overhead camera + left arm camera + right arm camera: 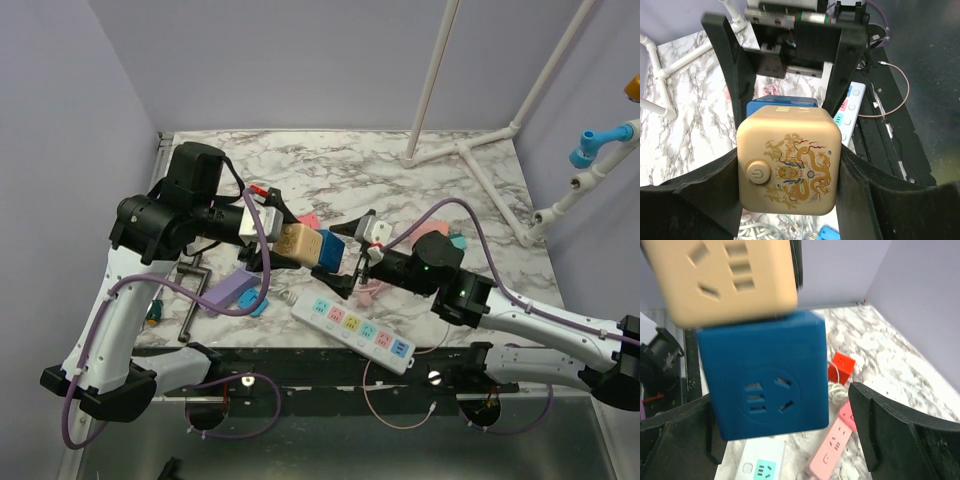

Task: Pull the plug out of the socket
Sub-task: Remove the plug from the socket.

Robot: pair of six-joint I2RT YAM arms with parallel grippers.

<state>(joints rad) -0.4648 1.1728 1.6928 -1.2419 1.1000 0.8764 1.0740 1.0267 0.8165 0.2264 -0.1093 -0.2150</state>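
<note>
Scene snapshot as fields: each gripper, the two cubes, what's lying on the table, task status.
left gripper: shut on gold cube, fingers on two opposite sides
right gripper: open, jaws either side of blue cube, gap showing on one side
cubes: blue flush against gold, not separated, held above the marble table
on table: white power strip near the front edge; pink strip; red cube
task: pull not yet done
</note>
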